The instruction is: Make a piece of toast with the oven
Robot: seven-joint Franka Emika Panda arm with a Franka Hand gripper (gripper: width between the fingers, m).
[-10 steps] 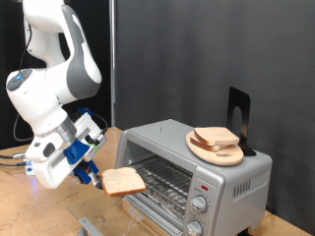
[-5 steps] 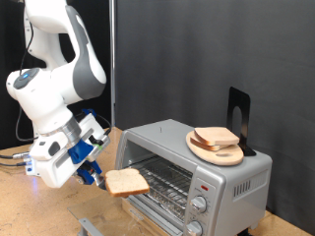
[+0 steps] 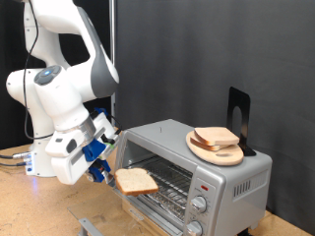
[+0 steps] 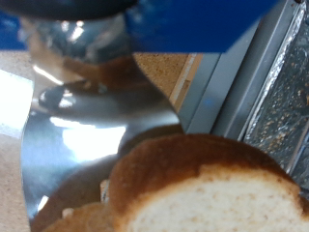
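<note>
My gripper is holding the piece of toast, a pale tan slice with a brown crust, held flat at the open mouth of the silver toaster oven. The slice's far edge reaches just over the wire rack. The oven door hangs open below. In the wrist view the toast fills the lower part, next to a shiny metal tool, with the oven's frame beyond.
A wooden plate with a pair of bread slices sits on the oven's top, beside a black stand. Round knobs are on the oven's right front. The wooden table spreads at the exterior view's bottom left.
The arm has moved toward the exterior view's right, carrying the toast from in front of the oven up to its opening.
</note>
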